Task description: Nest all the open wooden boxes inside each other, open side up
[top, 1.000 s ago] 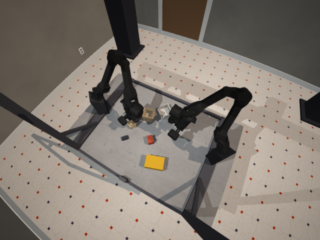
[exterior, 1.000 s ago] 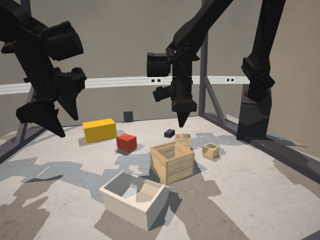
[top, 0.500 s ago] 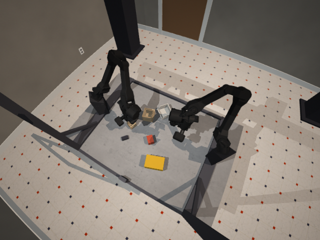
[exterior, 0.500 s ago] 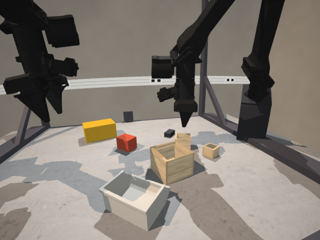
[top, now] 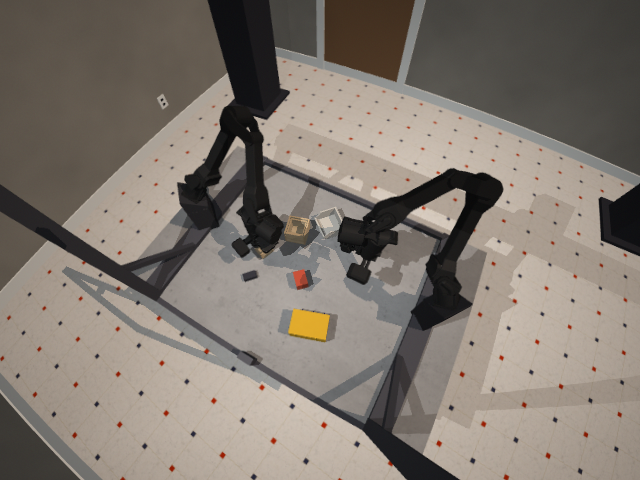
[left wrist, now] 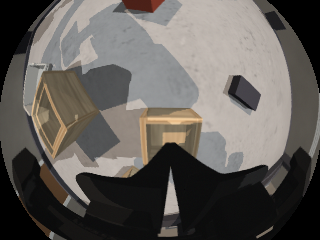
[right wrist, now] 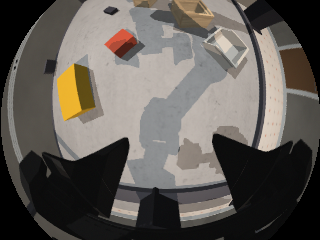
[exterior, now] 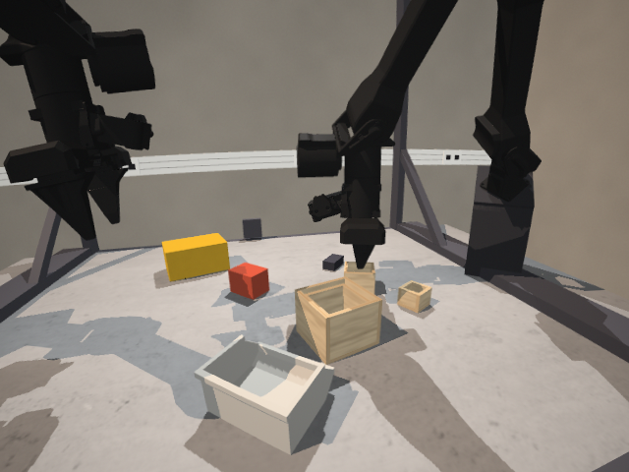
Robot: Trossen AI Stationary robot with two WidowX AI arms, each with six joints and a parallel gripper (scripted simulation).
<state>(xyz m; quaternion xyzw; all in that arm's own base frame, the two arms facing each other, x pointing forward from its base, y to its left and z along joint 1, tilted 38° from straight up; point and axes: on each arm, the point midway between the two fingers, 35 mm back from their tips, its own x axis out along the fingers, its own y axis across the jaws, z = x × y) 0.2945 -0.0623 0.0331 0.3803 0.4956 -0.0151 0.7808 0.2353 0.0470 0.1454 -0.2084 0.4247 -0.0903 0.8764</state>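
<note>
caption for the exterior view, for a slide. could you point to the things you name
Left gripper [top: 263, 249] [exterior: 361, 265] [left wrist: 170, 146], fingers together, over the medium wooden box [exterior: 360, 280] [left wrist: 171, 116]; largest [top: 297, 237] [exterior: 354, 329] [left wrist: 72, 95] and smallest [exterior: 414, 298] wooden boxes stand separately, open side up

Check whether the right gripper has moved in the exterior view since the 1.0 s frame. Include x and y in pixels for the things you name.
Yes. The right gripper [exterior: 103, 231] [right wrist: 171, 140] has gone up and toward the picture's left, judged against the yellow block [exterior: 196, 258] [right wrist: 77, 92].
</note>
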